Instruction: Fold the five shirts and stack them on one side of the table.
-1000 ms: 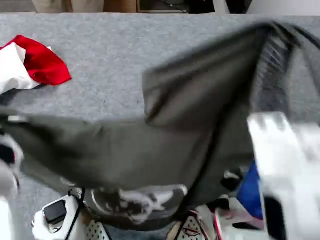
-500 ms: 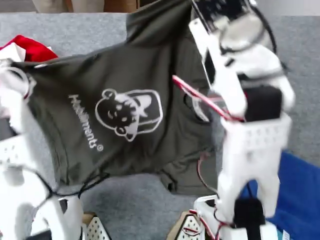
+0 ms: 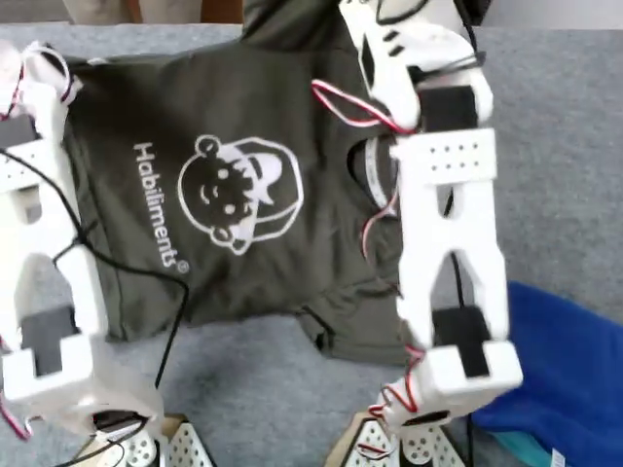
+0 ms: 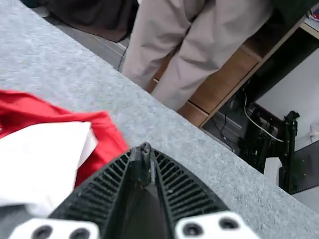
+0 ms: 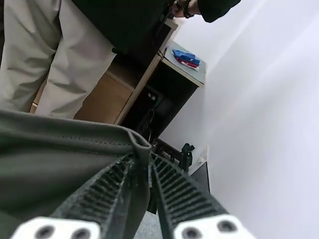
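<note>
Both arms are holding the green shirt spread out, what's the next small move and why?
Probably lower both grippers together, keeping them apart, to lay the green shirt flat on the table. The left gripper and right gripper each clamp its far edge, print up, and the near hem looks rumpled.

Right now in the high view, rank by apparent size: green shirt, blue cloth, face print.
Largest: green shirt.
Next: blue cloth, though it is partly hidden and cut off by the frame edge.
Smallest: face print.
</note>
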Action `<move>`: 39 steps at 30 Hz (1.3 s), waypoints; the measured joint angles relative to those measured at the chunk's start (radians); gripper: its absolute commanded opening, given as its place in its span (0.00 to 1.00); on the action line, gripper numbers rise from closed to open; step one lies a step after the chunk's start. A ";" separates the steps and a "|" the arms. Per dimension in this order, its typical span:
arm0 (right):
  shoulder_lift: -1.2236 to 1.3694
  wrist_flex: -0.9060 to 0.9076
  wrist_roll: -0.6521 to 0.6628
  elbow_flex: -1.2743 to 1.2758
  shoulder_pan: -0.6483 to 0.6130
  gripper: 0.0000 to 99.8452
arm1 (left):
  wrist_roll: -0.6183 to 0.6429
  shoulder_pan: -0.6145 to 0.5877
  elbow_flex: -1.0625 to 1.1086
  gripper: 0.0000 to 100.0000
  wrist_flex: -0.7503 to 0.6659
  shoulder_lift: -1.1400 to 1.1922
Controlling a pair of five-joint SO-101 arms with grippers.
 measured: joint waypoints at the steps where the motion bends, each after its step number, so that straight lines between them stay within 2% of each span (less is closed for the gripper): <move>1: 0.031 0.000 0.000 -0.032 0.005 0.01 | 0.000 0.002 -0.058 0.02 0.028 0.043; 6: 0.143 0.055 0.000 -0.204 0.015 0.01 | 0.000 0.014 -0.356 0.02 0.219 0.226; 12: 0.155 0.348 0.000 -0.359 0.017 0.01 | -0.078 0.018 -0.626 0.02 0.511 0.334; 19: 0.160 0.787 0.000 -0.411 0.017 0.00 | -0.126 0.031 -0.756 0.02 0.919 0.341; 24: 0.158 0.980 0.000 -0.434 0.017 0.00 | -0.141 0.031 -0.789 0.02 1.132 0.341; 28: 0.124 1.103 -0.018 -0.434 -0.005 0.00 | -0.158 0.031 -0.746 0.02 1.168 0.341; 32: 0.037 1.120 -0.052 -0.387 -0.002 0.00 | -0.161 0.031 -0.637 0.02 1.171 0.341; 39: -0.184 1.079 -0.060 -0.025 0.034 0.00 | -0.161 0.031 -0.390 0.02 1.163 0.324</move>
